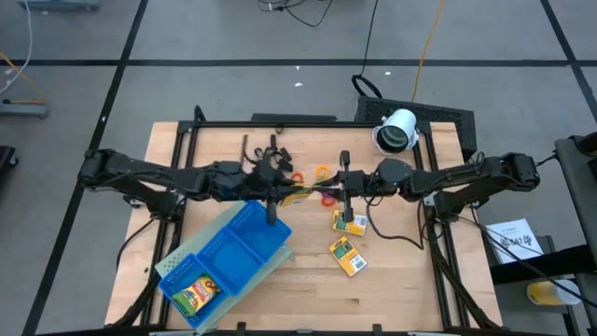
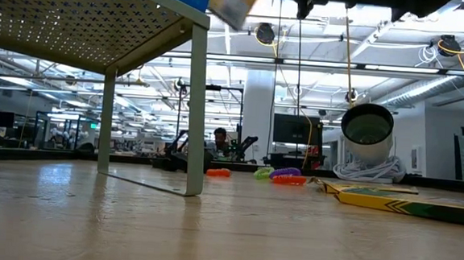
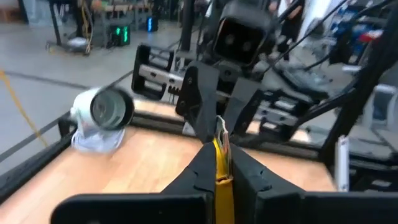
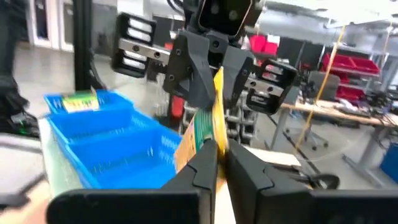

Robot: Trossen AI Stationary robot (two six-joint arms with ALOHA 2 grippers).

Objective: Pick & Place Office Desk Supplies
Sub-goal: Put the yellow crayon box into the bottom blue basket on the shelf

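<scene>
Yellow pack (image 4: 208,118) is hanging in mid-air over the table centre, just past the blue tray (image 1: 229,257), with both grippers pinching it from opposite ends. Left gripper (image 3: 219,158) and right gripper (image 4: 217,155) are both clamping it edge-on, so its long side is running between them and neither arm is nearer.

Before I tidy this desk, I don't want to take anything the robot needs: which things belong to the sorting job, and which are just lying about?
Belongs to the job:
- yellow pack pinched by both the left gripper and right gripper
- two yellow packs on the table
- pack already in the blue tray
- coloured rings
- black clips
- blue tray

Just lying about:
- white cylindrical device
</scene>
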